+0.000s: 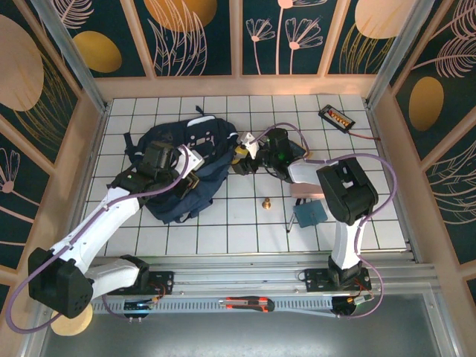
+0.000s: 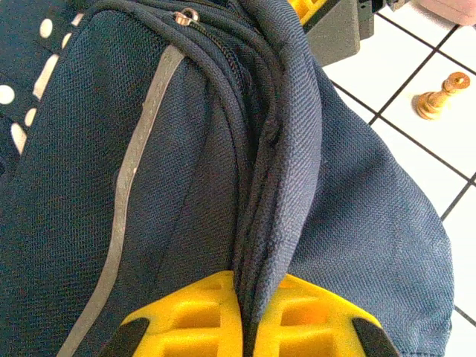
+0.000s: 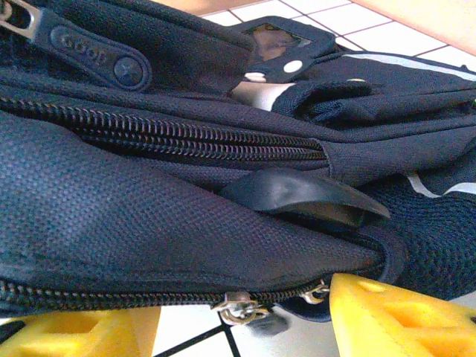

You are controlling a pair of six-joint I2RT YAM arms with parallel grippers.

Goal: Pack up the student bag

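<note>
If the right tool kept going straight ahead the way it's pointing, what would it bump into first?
The student bag. Its zippered navy side lies right in front of the right tool, whose jaws stand open, so it would probably meet that fabric almost at once.

The student bag (image 1: 195, 197) sprawls over the left middle of the surface (image 1: 223, 238). The near tile rows lie open, save a brass piece (image 1: 265, 201) and a teal pad (image 1: 309, 214).

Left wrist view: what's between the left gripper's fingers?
A fold of the student bag, pinched by the yellow fingers of the left gripper, seen in the left wrist view.
</note>
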